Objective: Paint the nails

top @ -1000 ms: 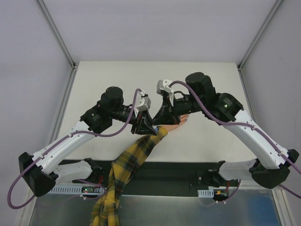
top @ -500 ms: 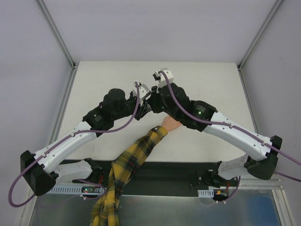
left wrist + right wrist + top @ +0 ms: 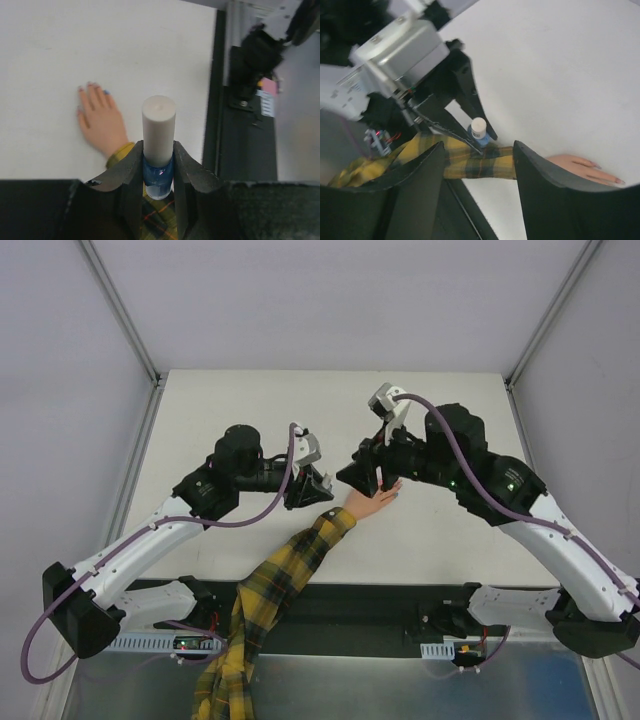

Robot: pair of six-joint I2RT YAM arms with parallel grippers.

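**Fig.** The left gripper [image 3: 158,155] pinches a small blue polish bottle [image 3: 159,135] with a white cap, near the yellow plaid sleeve [image 3: 290,565]. The right gripper [image 3: 479,150] is spread and holds nothing. The nails [image 3: 92,86], one tinted blue, tip the peach hand [image 3: 102,125], which lies flat on the white table [image 3: 100,40] between the grippers. The pink label [image 3: 268,89] is too blurred to read.

The table [image 3: 250,410] has a matt, smooth off-white top, and the sleeve [image 3: 285,575] on it is soft woven plaid cloth, lying in folds. The hand [image 3: 102,125] looks smooth and matt like moulded plastic or rubber, while the nails [image 3: 106,92] are too small to judge for sheen. The polish bottle [image 3: 158,175] is glossy blue glass or clear plastic under a matt white cap [image 3: 159,125], held between the matt black plastic fingers [image 3: 129,175] of the left gripper [image 3: 158,152].
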